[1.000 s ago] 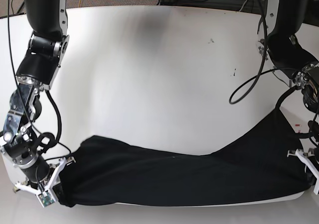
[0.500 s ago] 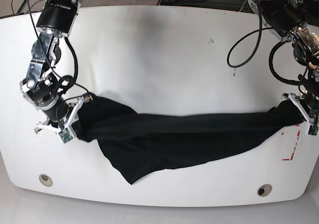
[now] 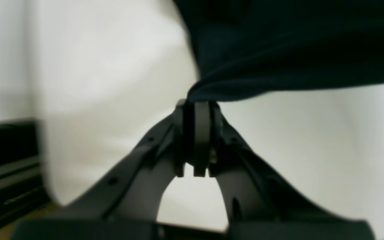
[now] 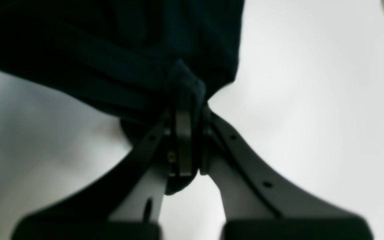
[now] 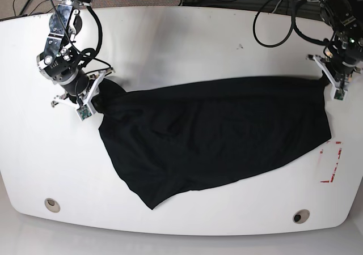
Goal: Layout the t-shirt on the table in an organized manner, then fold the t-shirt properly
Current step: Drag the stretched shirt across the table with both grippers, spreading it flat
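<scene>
On the white table (image 5: 181,34) a black t-shirt (image 5: 210,136) is spread between two claws, its long axis running side to side across the base view. The right claw (image 5: 95,90), at that view's left, is pressed together on a bunched corner of the cloth; in its wrist view the fabric is seen wedged between the pads (image 4: 183,143). The left claw (image 5: 330,80), at the view's right, is likewise pinching the opposite corner, the cloth gathered at its tips in its own wrist view (image 3: 197,110). From both claws the shirt falls toward the near edge, a loose point lying well to the right of the left-hand grommet hole (image 5: 51,204). A red-outlined mark (image 5: 330,163) sits just beside the shirt's right side. Since each arm holds its own end, the coming spread is judged to depend on both pulling apart along that side-to-side axis.
</scene>
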`<state>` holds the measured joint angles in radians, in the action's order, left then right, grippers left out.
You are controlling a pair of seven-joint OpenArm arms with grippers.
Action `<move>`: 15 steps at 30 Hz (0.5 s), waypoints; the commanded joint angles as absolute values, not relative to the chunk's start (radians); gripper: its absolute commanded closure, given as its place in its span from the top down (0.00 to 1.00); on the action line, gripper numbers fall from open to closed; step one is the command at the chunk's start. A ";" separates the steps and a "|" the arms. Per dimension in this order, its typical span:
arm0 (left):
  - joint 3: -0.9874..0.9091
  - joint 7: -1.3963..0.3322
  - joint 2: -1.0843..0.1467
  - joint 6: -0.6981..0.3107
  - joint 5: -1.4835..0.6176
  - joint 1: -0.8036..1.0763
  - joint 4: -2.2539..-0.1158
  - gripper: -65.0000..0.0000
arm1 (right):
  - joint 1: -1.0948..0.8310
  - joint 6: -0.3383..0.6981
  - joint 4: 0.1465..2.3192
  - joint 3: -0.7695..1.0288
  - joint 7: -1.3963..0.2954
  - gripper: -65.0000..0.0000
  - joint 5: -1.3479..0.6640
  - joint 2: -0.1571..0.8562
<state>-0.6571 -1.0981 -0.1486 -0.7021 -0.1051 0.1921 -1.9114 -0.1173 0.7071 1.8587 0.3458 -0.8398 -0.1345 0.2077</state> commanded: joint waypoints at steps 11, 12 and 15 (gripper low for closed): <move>-0.656 -0.941 -0.165 -0.698 -0.101 0.378 -1.926 0.02 | -0.255 0.698 1.900 0.351 -0.820 0.00 -0.139 0.197; -0.656 -0.937 -0.168 -0.698 -0.101 0.381 -1.926 0.02 | -0.263 0.698 1.902 0.351 -0.820 0.00 -0.139 0.197; -0.661 -0.935 -0.173 -0.698 -0.099 0.386 -1.926 0.02 | -0.282 0.698 1.905 0.351 -0.820 0.00 -0.139 0.197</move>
<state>-0.6521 -0.9493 -0.1551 -0.7040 -0.0982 0.3885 -1.9110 -0.2783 0.7002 1.8805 0.3458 -0.8391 -0.1341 0.1833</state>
